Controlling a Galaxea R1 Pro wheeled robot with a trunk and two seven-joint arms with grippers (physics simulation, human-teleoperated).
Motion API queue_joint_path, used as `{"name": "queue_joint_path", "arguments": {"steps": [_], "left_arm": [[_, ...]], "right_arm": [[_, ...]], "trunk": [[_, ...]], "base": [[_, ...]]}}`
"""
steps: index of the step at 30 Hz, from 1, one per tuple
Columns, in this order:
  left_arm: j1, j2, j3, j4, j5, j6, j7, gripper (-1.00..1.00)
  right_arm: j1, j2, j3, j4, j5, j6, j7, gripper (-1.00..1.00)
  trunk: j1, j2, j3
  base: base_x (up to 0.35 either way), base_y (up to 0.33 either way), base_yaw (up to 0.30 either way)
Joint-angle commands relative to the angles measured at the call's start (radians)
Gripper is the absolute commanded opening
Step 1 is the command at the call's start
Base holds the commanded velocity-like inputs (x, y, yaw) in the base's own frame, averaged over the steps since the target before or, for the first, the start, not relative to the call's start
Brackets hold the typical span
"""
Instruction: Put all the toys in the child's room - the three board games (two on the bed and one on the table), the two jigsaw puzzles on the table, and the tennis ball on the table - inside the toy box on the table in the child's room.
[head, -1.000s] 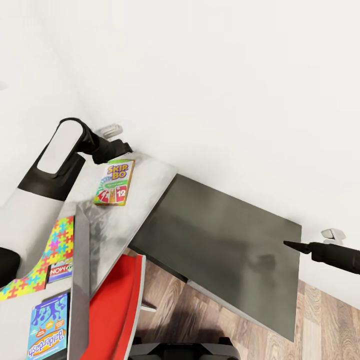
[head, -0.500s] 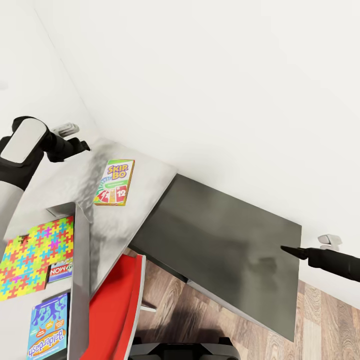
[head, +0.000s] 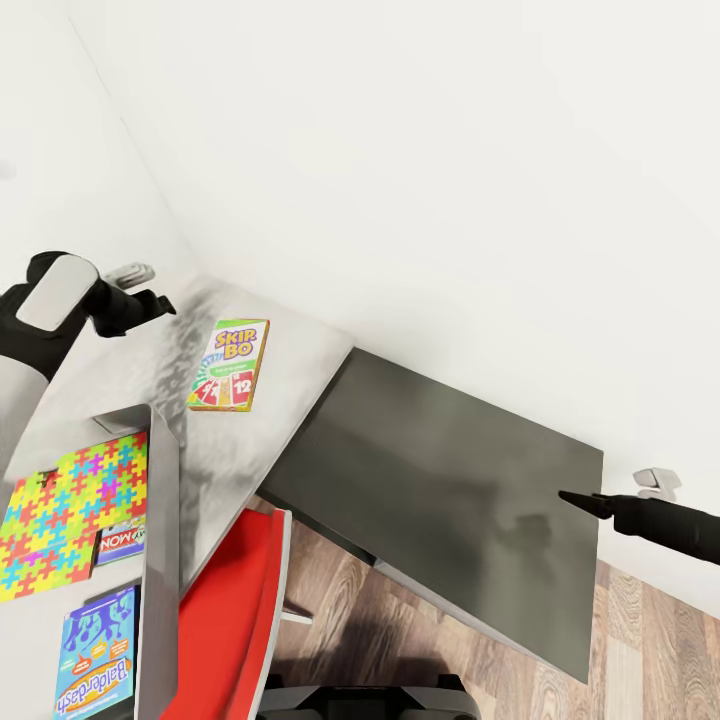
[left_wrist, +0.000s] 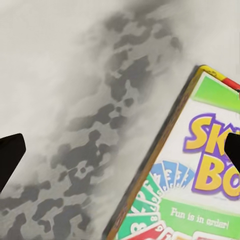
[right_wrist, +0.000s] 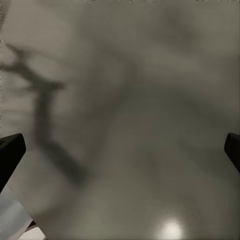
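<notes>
grey speckled desk (head: 265, 420) top w/ dark grey matte section joined on its right side. left gripper (head: 160, 300) hangs above the speckled part near the wall corner, fingers spread wide, nothing between them. left wrist view: both dark fingertips (left_wrist: 10, 155) sit at opposite frame edges w/ bare speckled top between, so released. skip bo board game (head: 229, 364) lies flat on the speckled top, just beside the left gripper on the side away from the wall corner, not touching it; in left wrist view the board game (left_wrist: 190, 175) corner reaches under one fingertip's side, rest of the gap is desk.

right gripper (head: 580, 499) is over the far right edge of the dark section, well apart from the board game, pointing back twd the desk. right wrist view shows dark tips (right_wrist: 11, 152) at both frame edges w/ plain dark desk surface (right_wrist: 130, 125) between, empty, spread apart.

nearer the robot than the left gripper: jigsaw puzzle (head: 70, 510), multicolour, lying flat inside the opaque grey toy box (head: 160, 560) wall; small monopoly-print box (head: 119, 543) rests on the puzzle's edge; blue balderdash box (head: 95, 650) below it, also in the bin area. can't tell exact stacking. red chair (head: 235, 600) tucked beside the desk, between bin and dark section. wood-plank floor (head: 650, 650) under the right gripper side, white wall (head: 400, 150) behind.
</notes>
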Motion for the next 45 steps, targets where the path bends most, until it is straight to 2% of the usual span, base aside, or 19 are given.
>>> {"name": "queue_joint_path", "arguments": {"steps": [1, 11, 15, 18, 21, 22, 26, 33, 45], "left_arm": [[-0.002, 0.000, -0.007, 0.016, 0.006, -0.004, -0.002, 1.00], [-0.003, -0.011, -0.010, 0.118, -0.011, -0.018, -0.071, 1.00], [-0.002, -0.019, -0.011, 0.156, -0.019, -0.048, -0.097, 1.00], [0.000, -0.025, -0.012, 0.184, -0.033, -0.083, -0.122, 1.00], [0.002, -0.035, -0.012, 0.228, -0.064, -0.134, -0.176, 1.00], [0.002, -0.035, -0.012, 0.228, -0.064, -0.134, -0.176, 1.00], [0.004, -0.050, -0.012, 0.277, -0.102, -0.174, -0.244, 1.00], [0.005, -0.064, -0.011, 0.304, -0.123, -0.193, -0.279, 1.00], [0.006, -0.071, -0.007, 0.316, -0.126, -0.208, -0.304, 1.00]], "right_arm": [[-0.001, 0.000, -0.001, -0.003, 0.002, 0.005, 0.005, 1.00], [-0.001, -0.001, -0.002, -0.011, 0.003, 0.010, 0.005, 1.00], [-0.001, -0.003, -0.002, -0.017, 0.003, 0.011, 0.005, 1.00], [-0.001, -0.005, -0.002, -0.021, 0.002, 0.012, 0.005, 1.00], [-0.001, -0.007, -0.002, -0.025, 0.002, 0.014, 0.005, 1.00], [-0.001, -0.007, -0.002, -0.025, 0.002, 0.014, 0.005, 1.00], [-0.001, -0.008, -0.003, -0.027, 0.001, 0.015, 0.005, 1.00], [-0.001, -0.010, -0.004, -0.028, 0.001, 0.015, 0.005, 1.00], [-0.001, -0.011, -0.005, -0.028, 0.001, 0.016, 0.006, 1.00]], "trunk": [[0.001, -0.002, -0.001], [0.001, -0.002, -0.001], [0.001, -0.002, -0.001], [0.001, -0.002, -0.001], [0.001, -0.002, -0.001], [0.001, -0.002, -0.001], [0.001, -0.002, -0.001], [0.001, -0.002, -0.001], [0.001, -0.002, -0.001]], "base": [[0.000, 0.000, 0.000], [0.000, 0.000, 0.000], [0.000, 0.000, 0.000], [0.000, 0.000, 0.000], [0.000, 0.000, 0.000], [0.000, 0.000, 0.000], [0.000, 0.000, 0.000], [0.000, 0.000, 0.000], [0.000, 0.000, 0.000]]}}
